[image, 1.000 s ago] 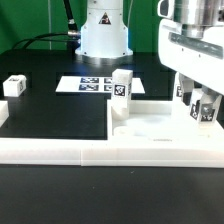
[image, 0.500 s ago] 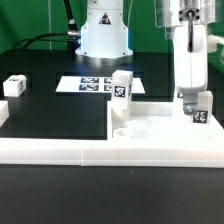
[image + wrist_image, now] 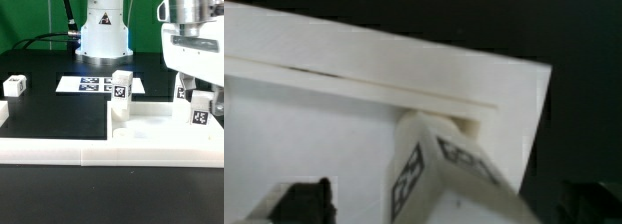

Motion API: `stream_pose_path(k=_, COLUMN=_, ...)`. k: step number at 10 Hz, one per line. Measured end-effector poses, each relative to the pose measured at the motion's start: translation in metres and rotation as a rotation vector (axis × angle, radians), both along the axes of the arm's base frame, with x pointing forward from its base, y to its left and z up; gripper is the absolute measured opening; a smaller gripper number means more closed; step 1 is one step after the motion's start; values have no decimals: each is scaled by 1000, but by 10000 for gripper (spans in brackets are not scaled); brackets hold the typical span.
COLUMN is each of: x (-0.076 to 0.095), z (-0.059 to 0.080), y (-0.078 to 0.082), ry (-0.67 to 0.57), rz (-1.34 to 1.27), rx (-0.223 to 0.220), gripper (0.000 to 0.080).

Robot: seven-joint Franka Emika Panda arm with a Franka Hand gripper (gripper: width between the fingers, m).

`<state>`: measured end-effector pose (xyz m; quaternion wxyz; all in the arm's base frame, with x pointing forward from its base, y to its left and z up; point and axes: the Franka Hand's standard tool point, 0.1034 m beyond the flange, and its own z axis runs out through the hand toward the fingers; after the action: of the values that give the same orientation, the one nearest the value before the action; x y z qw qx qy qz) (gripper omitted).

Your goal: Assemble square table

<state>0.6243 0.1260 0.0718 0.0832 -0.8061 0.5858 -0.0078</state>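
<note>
1. One tabletop lies on the black surface. It is white with a raised rim, and one round hole shows at the corner nearer the exterior view's left.
2. Three legs can be counted in the exterior view.
   - The left leg lies on the surface, well apart from the tabletop toward the exterior view's left.
   - The middle leg stands upright at the tabletop's far corner, just behind the hole.
   - The right leg stands upright at the tabletop's corner toward the exterior view's right.
3. One gripper hangs directly over the right leg. In the wrist view this leg rises from the tabletop's corner into the gap between the fingers. One dark finger stands clear of it, so the gripper is spread and not pinching.
4. One long white rail runs along the tabletop's near edge.
5. One marker board lies behind the tabletop, in front of the robot base.
6. The only markings are black-and-white square tags on each leg and on the marker board. They carry patterns, not letters.
</note>
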Motion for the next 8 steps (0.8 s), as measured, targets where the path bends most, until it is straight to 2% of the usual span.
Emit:
stream_pose_path(k=3, x=1, z=0, y=-3, ry=-23, rz=182, rx=-29, gripper=648)
stream_pose_path(k=4, x=1, z=0, y=-4, ry=-35, rz=321, rx=-56, gripper=649)
stream_pose_path(k=5, x=3, z=0, y=-5, ry=-45, rz=521, rx=-108, gripper=649)
stream_pose_path(k=6, x=6, z=-2, y=-6, ry=-55, rz=646, rx=-134, gripper=649)
stream_pose_path(k=8, x=7, z=-2, y=-7, ry=-59, rz=705, rx=-146, gripper=649)
